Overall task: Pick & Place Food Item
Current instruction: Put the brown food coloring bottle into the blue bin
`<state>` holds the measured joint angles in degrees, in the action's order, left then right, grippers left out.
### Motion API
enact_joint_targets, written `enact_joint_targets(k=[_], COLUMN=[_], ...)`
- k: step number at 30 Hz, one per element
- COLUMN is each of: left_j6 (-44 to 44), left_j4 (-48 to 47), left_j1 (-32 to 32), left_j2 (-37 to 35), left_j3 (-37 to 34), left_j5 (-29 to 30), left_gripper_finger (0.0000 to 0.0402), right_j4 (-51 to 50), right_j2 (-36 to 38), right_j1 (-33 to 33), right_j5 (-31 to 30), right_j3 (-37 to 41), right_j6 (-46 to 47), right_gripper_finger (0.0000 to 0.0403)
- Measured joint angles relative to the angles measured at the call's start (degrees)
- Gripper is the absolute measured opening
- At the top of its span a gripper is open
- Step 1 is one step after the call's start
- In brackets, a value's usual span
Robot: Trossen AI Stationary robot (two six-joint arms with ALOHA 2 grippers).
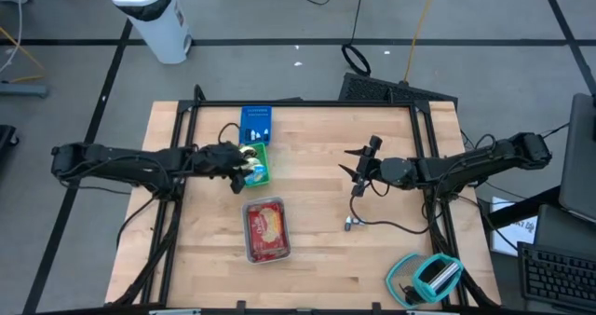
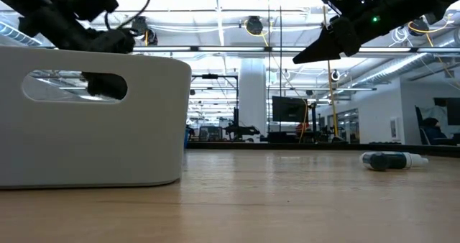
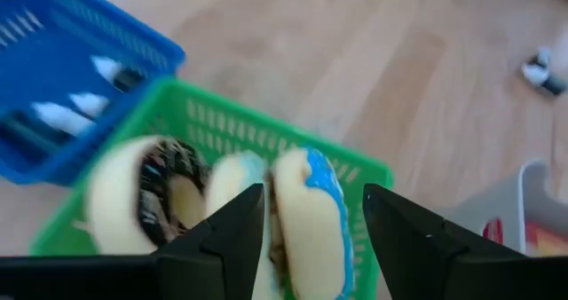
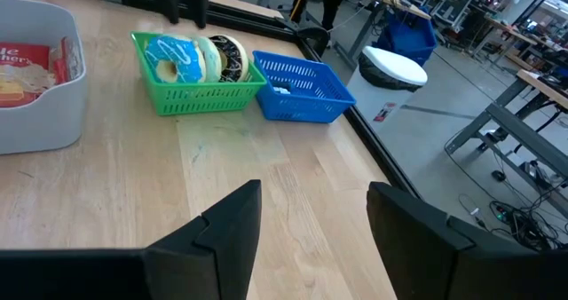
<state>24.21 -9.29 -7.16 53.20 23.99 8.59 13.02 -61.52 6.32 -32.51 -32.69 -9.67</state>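
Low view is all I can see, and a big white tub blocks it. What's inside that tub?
Observer: From above, the white tub holds a red food packet.
Operator: What's the arm above it doing?
Observer: That's the left gripper, open over a green basket of doughnuts, fingers either side of the blue-iced doughnut.
Operator: And the other arm?
Observer: The right gripper hangs open above the wooden table, holding nothing.

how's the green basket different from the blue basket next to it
The green basket holds doughnuts standing on edge; the blue basket holds only a few small items. The left gripper hangs over the green basket with jaws open around a blue-iced doughnut; nothing is over the blue one. Both are slotted plastic baskets, side by side.
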Motion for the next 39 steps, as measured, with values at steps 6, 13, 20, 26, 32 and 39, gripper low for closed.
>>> enact_joint_targets(k=[6,13,20,26,32,39], left_j6=[-1.0,-2.0,-4.9,-4.6,-3.1,-2.2], left_j4=[0.4,6.0,11.3,12.9,13.6,13.9], left_j1=[0.0,0.0,0.0,-0.1,-0.1,-0.1], left_j2=[-5.7,-7.3,-6.2,-5.6,-5.6,-5.6], left_j3=[0.0,0.0,0.0,0.0,0.0,0.0], left_j5=[4.9,6.6,8.2,9.7,9.9,9.9], left_gripper_finger=[0.0195,0.0195,0.0196,0.0196,0.0196,0.0196], right_j4=[-0.5,-8.7,-21.8,-21.8,-21.3,-20.3], right_j2=[0.0,-0.4,-5.4,-10.5,-15.7,-18.1], right_j1=[1.0,5.2,13.5,20.3,21.6,21.2], right_j5=[1.5,20.2,22.4,22.3,22.2,22.1], right_j3=[0.0,0.0,0.0,0.0,0.0,0.0], right_j6=[2.0,18.1,29.9,34.2,34.8,33.1], right_gripper_finger=[0.0194,0.0194,0.0194,0.0194,0.0194,0.0191])
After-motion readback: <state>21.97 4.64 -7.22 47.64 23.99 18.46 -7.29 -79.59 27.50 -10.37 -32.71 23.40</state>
